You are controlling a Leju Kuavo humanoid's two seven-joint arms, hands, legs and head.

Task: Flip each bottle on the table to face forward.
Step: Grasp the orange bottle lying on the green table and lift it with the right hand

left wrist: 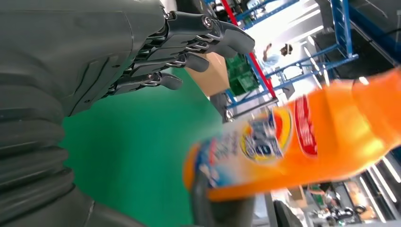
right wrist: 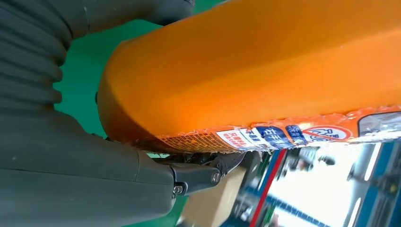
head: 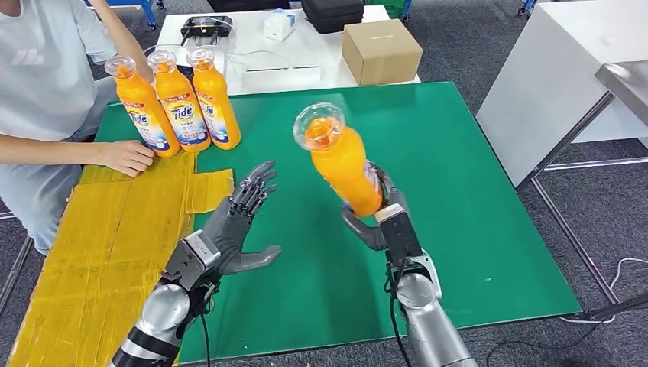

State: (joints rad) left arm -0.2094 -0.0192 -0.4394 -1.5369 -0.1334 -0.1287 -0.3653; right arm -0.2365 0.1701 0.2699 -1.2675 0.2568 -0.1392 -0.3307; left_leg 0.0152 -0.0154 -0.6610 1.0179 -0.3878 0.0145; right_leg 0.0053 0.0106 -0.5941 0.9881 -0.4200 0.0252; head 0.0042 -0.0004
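Note:
An orange Tide bottle (head: 340, 157) with a clear cap is lifted above the green mat (head: 458, 191), tilted toward me, and my right hand (head: 378, 218) grips its lower body. Its plain orange side faces me. The right wrist view has the bottle (right wrist: 265, 66) up close against my right hand (right wrist: 94, 161). My left hand (head: 241, 222) hovers open to the bottle's left, fingers spread, holding nothing. The left wrist view catches the bottle (left wrist: 293, 142) label side beyond my left hand (left wrist: 156, 47). Three more Tide bottles (head: 179, 99) stand upright in a row at the mat's far left, labels toward me.
A person in a pale shirt sits at the left, one hand (head: 126, 157) resting by the standing bottles. Yellow cardboard (head: 115, 237) covers the table's left side. A brown box (head: 380, 50) and dark cases sit on the white table behind. A grey table (head: 623, 80) stands right.

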